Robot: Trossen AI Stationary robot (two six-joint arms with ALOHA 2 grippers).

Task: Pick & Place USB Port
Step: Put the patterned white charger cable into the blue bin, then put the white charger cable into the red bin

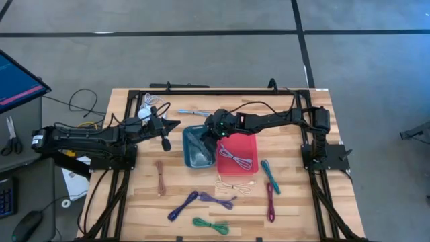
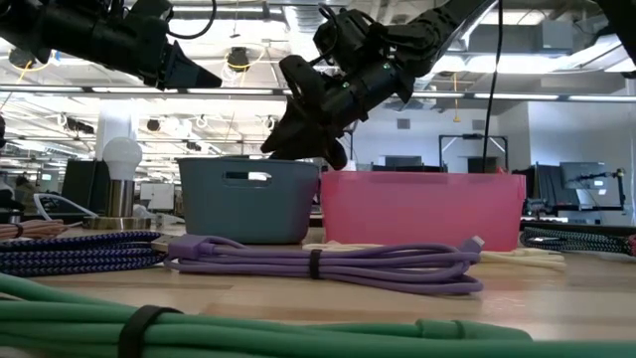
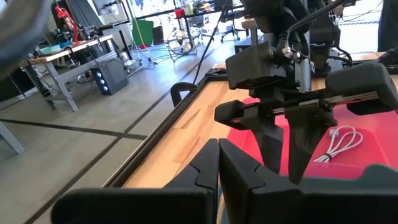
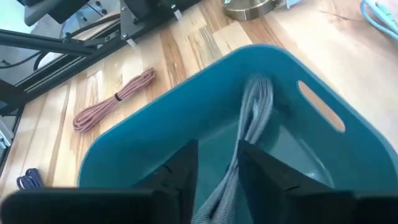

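A blue bin (image 1: 190,138) (image 2: 248,199) stands mid-table with a red bin (image 1: 248,144) (image 2: 422,209) against its right side. My right gripper (image 1: 213,138) (image 2: 303,149) (image 4: 217,155) hangs over the blue bin, pointing down into it, partly open around a grey cable bundle (image 4: 255,106). A white cable (image 1: 234,160) (image 3: 341,142) lies on the red bin's floor. My left gripper (image 1: 176,124) (image 2: 211,78) (image 3: 217,163) is shut and holds nothing. It is raised in the air just left of the blue bin, pointing toward the right gripper. My right gripper has the grey cable bundle loose between its two fingers, coming from above and slanting down into the blue bin. The strands (image 4: 235,167) run through the gap between the fingers. The bundle's far end (image 4: 258,90) lies against the bin's inner wall.
Coiled cables lie on the near half of the table: brown (image 1: 160,176), purple (image 1: 191,200), green (image 1: 209,225), white (image 1: 235,183), teal (image 1: 270,176) and maroon (image 1: 271,202). A bulb on a brass base (image 2: 121,169) stands to the left of the blue bin, toward the back. Black frame rails run along the table's edges.
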